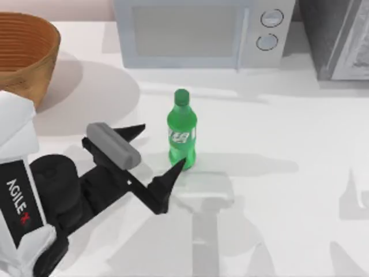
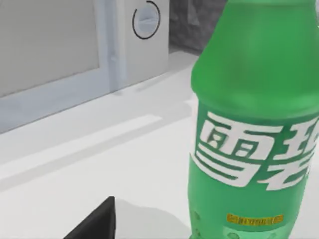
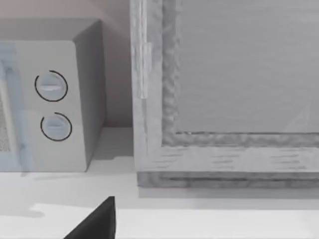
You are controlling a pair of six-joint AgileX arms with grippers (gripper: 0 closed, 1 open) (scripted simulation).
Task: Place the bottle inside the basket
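Basket (image 1: 23,55) at counter's (image 1: 277,133) far left corner, nothing visible inside, bottle (image 1: 182,131) upright mid-counter, left pincer (image 1: 159,153) spread wide just beside bottle, right pincer state unclear.

green bottle (image 1: 182,130), orange-brown ribbed basket (image 1: 26,49)
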